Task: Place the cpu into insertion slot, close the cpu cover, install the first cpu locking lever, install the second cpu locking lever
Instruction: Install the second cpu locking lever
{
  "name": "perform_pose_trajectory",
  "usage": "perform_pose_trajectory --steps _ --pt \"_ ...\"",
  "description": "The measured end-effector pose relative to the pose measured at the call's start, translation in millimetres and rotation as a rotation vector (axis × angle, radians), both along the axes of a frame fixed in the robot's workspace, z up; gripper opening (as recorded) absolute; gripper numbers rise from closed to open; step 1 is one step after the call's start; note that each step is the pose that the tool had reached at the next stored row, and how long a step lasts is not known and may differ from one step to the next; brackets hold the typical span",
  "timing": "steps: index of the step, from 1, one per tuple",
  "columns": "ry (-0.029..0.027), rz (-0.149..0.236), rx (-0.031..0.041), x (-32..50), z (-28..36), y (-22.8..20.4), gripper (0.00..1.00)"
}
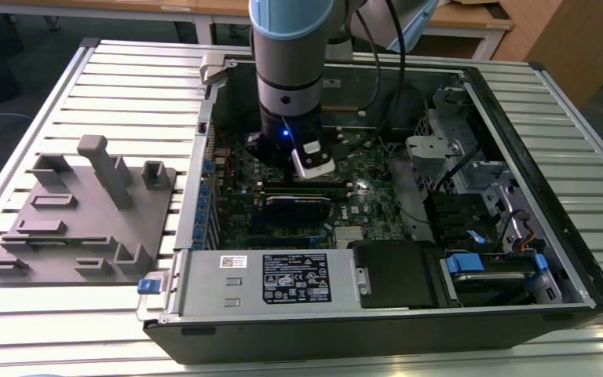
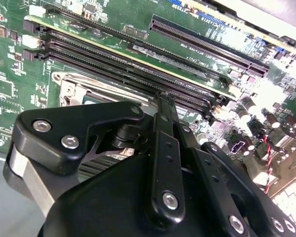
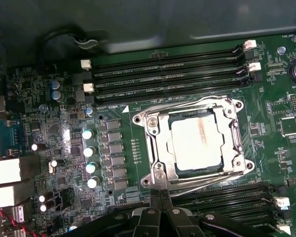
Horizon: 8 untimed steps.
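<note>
with cpu [image 3: 195, 144] seated in the insertion slot under the closed cpu cover [image 3: 160, 148], gripper [image 3: 160, 193] pinched shut at a thin springy locking lever [image 3: 207, 178] (stiff wire, best gripped near its free end).

The cpu cover [image 3: 160, 148], centre of the first wrist view, is bright polished metal; the cpu [image 3: 195, 139] inside its window has a dull, pale, smudged metal top. The motherboard [image 3: 281, 106] is glossy green. The claw [image 2: 160, 101] is matt black with shiny screws.
</note>
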State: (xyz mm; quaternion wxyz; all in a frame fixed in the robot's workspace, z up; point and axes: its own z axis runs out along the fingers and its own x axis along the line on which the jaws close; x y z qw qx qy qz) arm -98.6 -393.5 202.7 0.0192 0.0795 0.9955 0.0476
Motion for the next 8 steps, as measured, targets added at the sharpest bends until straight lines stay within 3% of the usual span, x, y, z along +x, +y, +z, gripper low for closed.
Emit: perform_pose_trajectory --steps 8 --pt "0.0029 0.000 0.0177 -2.9 -1.7 0.1 0.11"
